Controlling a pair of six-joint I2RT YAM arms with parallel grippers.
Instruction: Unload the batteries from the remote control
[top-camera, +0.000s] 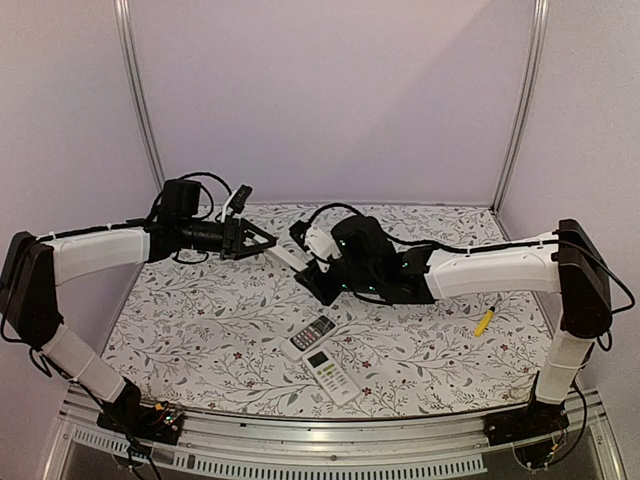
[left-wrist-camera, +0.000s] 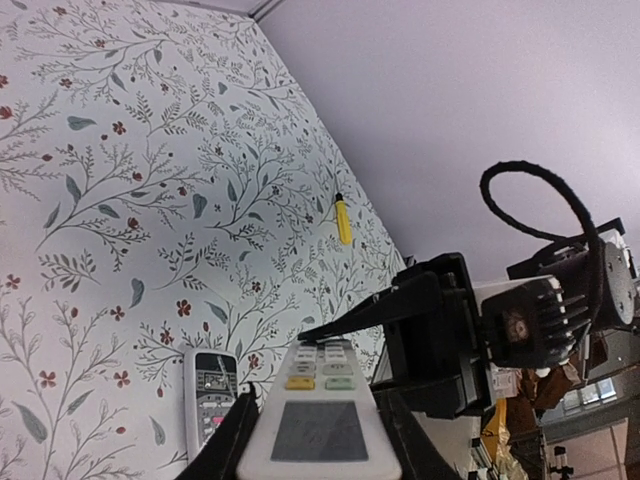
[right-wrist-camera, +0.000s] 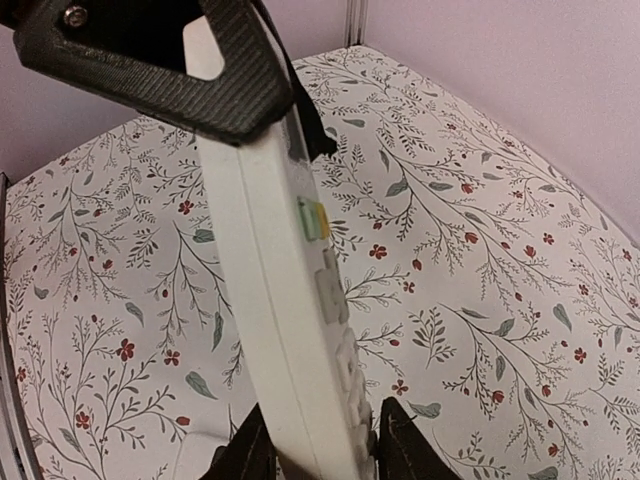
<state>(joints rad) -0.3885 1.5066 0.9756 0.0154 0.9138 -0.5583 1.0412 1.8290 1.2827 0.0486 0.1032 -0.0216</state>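
A white remote (right-wrist-camera: 270, 300) stands edge-on between the jaws of the right gripper (right-wrist-camera: 318, 448), which press on its button end. The left gripper (left-wrist-camera: 318, 430) clamps the display end, its jaws tight on both long sides, so the remote hangs in the air between the two grippers, above the floral table (top-camera: 200, 330). Below the jaws, nearer the arm bases, a second remote (top-camera: 312, 332) and a third remote (top-camera: 330, 375) lie just beside each other. A yellow tool (top-camera: 483, 321) lies well apart, out past the right gripper.
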